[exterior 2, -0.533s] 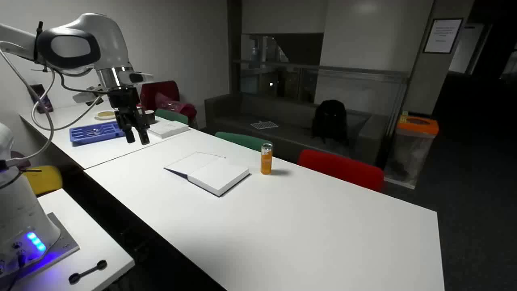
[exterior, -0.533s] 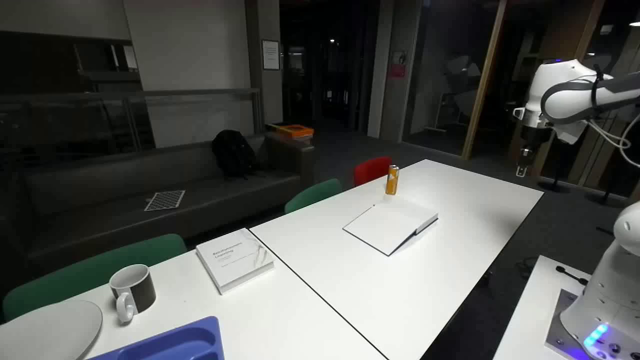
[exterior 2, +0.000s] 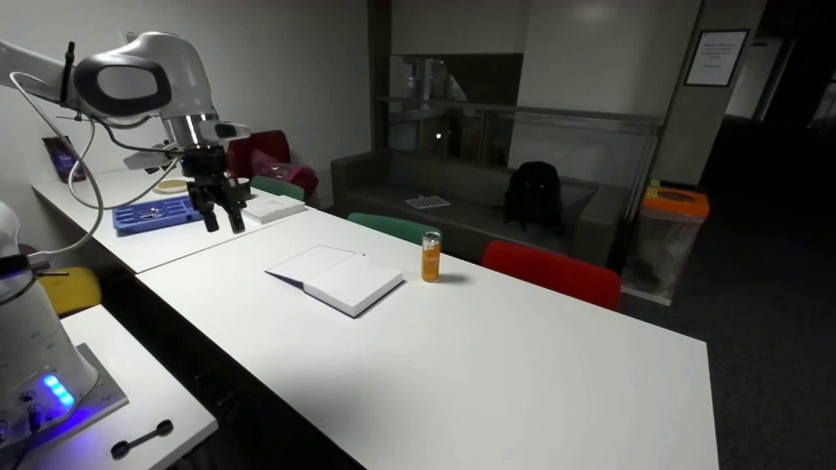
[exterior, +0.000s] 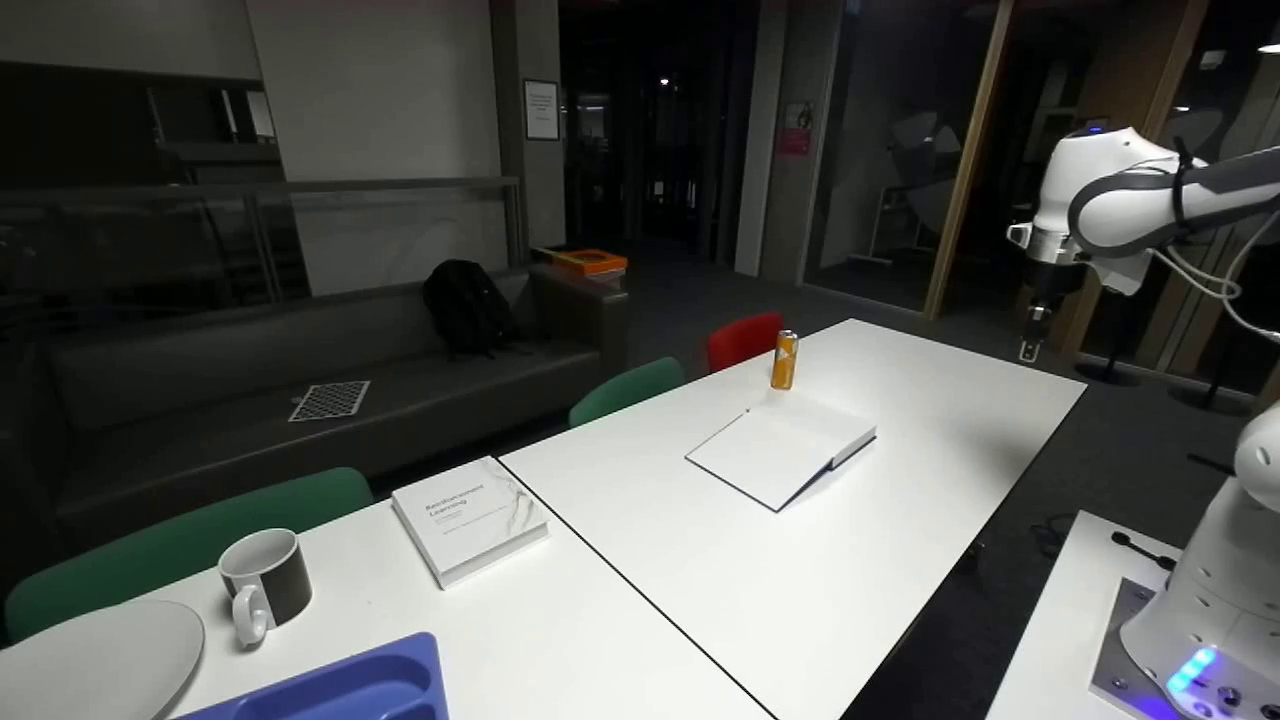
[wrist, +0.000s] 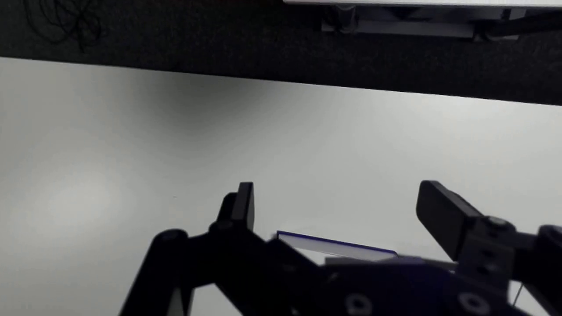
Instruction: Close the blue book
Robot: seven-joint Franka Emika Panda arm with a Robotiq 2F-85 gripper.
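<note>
At the left of an exterior view, a blue cutlery tray (exterior 2: 150,224) is partly hidden by the Robotiq gripper (exterior 2: 224,223), which is held at upper left above the white table (exterior 2: 522,365), its fingers (wrist: 443,219) spread wide in the wrist view. Near the centre, the blue book (exterior 2: 356,284) is laid open on the table, white pages upward. To its right an orange can (exterior 2: 430,261) is stood upright; farther right, a red chair (exterior 2: 555,274) is seen

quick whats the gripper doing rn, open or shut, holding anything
Gripper: open, holding nothing, not touching the blue book.
</note>
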